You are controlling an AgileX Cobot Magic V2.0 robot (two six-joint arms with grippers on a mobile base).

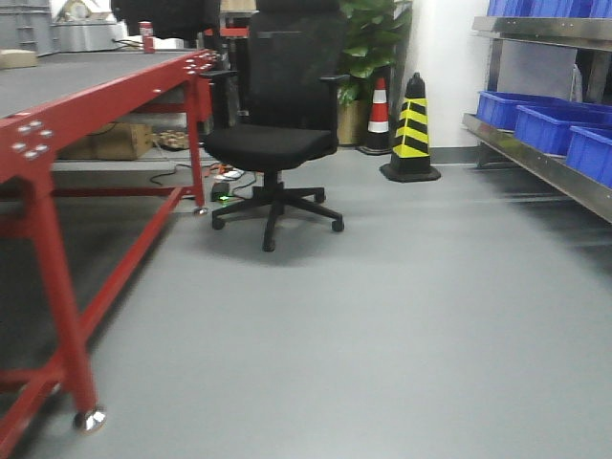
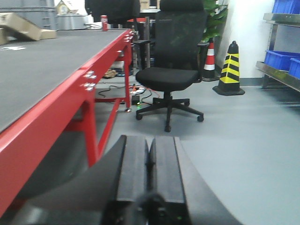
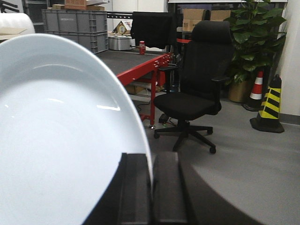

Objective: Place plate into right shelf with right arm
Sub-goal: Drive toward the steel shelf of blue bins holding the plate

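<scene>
So the plate (image 3: pixel 56 140) is filling the whole left side of the right wrist view, standing nearly on edge. The right gripper (image 3: pixel 151 161) is pinching it by the rim at bottom centre, jaws narrowed right down onto that thin edge and touching nothing else.

The shelf (image 1: pixel 535 164) is sitting way off at the right edge of the front view, well apart from the plate, and it isn't showing in the right wrist view at all.

What I'm worrying about: a rim-only pinch on a smooth plate is asking for it to swivel or slide out if the arm swings fast. Blue bins (image 1: pixel 550 124) are also crowding that tier, so the plate could be clipping a bin or the steel lip on the way in. The chair (image 1: pixel 277 143) and cone (image 1: pixel 413 129) are sitting in the middle of the frame, near the route.

The left gripper (image 2: pixel 150 159) is looking closed, pads together, holding nothing, beside the red table (image 2: pixel 56 93).
</scene>
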